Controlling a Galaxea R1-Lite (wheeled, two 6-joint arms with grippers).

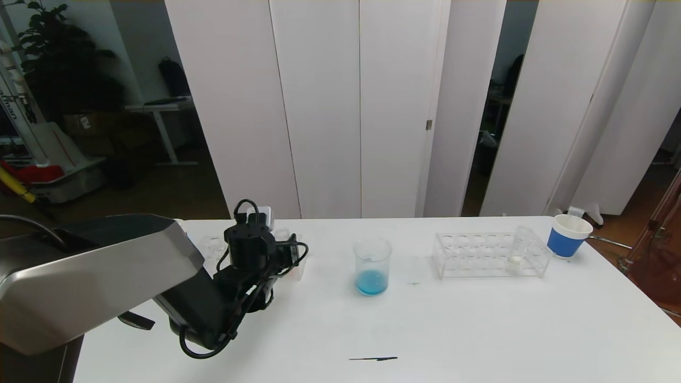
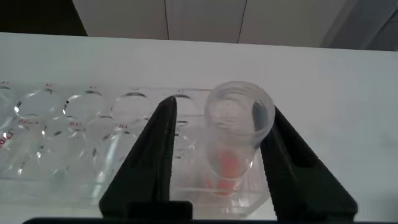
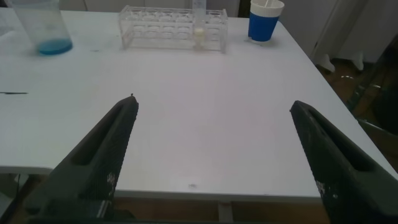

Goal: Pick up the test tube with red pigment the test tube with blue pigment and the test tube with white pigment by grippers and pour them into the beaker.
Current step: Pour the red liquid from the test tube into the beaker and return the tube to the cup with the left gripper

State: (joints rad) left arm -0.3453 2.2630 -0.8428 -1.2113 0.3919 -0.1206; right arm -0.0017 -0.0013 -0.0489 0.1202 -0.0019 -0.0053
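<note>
**Mia:** Black fingers, so close! What is the left gripper (image 2: 222,109) doing?

**Dad:** Its jaws stand on both sides of the test tube with red pigment (image 2: 239,118), which sits in a clear rack (image 2: 74,124). One finger touches the glass. The other has a small gap, so the tube is not squeezed yet.

**Mia:** And the right gripper (image 3: 212,102)?

**Dad:** It hangs over the near part of the table (image 1: 479,330), jaws wide apart, holding nothing.

**Mia:** What could go wrong?

**Dad:** I think the touching finger could push the tube sideways in its hole before the other one gets there. Glass is slippery, so a weak hold could let it slide. A crooked hold could drag the rack up too. The beaker (image 1: 372,266) stands well apart from there, so red could spill on the way.

**Mia:** The beaker has blue in it!

**Dad:** Yes, at the bottom. I cannot spot the test tube with blue pigment. Farther off, the test tube with white pigment (image 1: 515,252) stands in the second rack (image 1: 468,255), with a blue-banded cup (image 1: 568,235) beside that rack.

**Mia:** Any words to read?

**Dad:** Tiny red marks sit by the rack's holes, like a letter and a number. They are too small to be sure of. I see none on the beaker or cup.
</note>
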